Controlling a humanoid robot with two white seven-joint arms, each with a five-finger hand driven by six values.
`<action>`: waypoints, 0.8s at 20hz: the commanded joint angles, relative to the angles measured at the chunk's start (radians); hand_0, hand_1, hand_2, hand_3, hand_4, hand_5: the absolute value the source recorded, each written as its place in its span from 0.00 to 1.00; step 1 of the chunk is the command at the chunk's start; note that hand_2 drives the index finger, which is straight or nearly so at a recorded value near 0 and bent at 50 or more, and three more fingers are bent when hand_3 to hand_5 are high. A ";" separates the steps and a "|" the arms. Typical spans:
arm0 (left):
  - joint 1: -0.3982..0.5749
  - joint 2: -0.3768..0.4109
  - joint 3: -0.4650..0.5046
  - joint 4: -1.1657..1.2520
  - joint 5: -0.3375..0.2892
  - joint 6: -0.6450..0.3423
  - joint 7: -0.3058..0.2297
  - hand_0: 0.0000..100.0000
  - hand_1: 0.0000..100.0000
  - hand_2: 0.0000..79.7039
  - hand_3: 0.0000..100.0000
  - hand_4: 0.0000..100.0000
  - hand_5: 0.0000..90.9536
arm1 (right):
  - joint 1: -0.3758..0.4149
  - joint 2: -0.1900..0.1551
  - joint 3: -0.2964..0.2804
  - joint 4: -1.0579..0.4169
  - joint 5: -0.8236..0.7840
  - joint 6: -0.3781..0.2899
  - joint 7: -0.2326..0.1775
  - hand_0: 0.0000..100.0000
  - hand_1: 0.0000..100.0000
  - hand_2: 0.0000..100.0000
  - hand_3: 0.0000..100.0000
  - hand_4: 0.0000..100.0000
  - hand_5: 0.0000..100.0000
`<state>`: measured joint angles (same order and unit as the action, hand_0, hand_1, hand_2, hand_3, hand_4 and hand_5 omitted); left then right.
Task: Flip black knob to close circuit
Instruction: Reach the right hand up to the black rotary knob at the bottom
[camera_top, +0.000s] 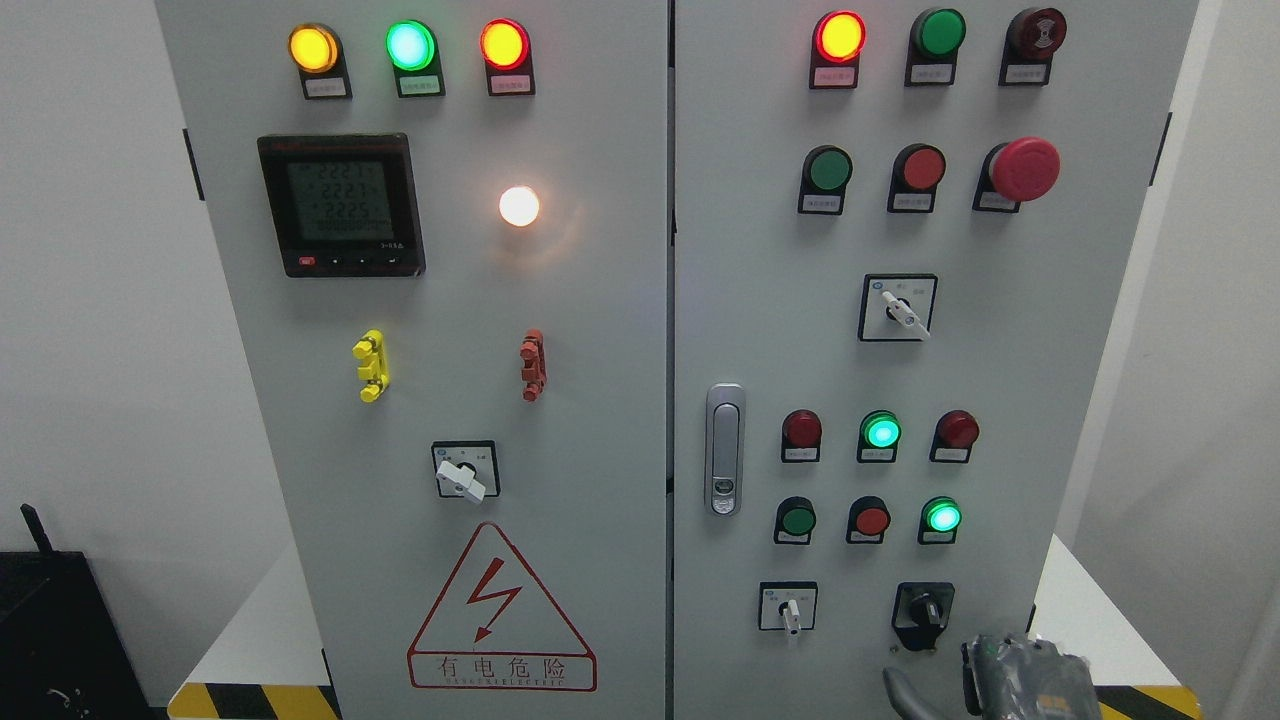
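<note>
The black knob (923, 610) is a rotary switch low on the right door of a grey electrical cabinet (1000, 350), its handle pointing roughly straight down. My right hand (1010, 680) comes up from the bottom edge just below and to the right of the knob, not touching it. Only the grey top of the hand shows; the rest is cut off by the frame. My left hand is out of view.
Left of the black knob sits a white rotary switch (790, 608); above are lit green lamps (881, 432), red buttons and a red mushroom stop button (1024, 168). A door latch (725, 450) is by the seam. The left door carries a meter (341, 205) and a warning triangle (500, 610).
</note>
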<state>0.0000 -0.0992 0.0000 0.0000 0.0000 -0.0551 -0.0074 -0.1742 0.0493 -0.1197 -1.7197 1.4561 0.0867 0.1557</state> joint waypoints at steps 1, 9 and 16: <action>0.034 0.000 0.011 -0.034 0.008 0.000 0.000 0.00 0.00 0.00 0.05 0.03 0.00 | -0.025 -0.028 -0.025 0.065 -0.020 0.001 0.001 0.00 0.00 0.90 1.00 0.77 0.82; 0.034 0.000 0.011 -0.034 0.008 0.000 0.000 0.00 0.00 0.00 0.05 0.03 0.00 | -0.036 -0.028 -0.011 0.061 -0.022 0.021 -0.016 0.00 0.00 0.90 1.00 0.77 0.83; 0.034 0.000 0.011 -0.034 0.008 0.000 0.000 0.00 0.00 0.00 0.05 0.03 0.00 | -0.050 -0.023 -0.006 0.066 -0.022 0.031 -0.016 0.00 0.00 0.90 1.00 0.77 0.83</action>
<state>0.0000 -0.0992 0.0000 0.0000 0.0000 -0.0552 -0.0074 -0.2127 0.0115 -0.1289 -1.6713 1.4358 0.1154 0.1399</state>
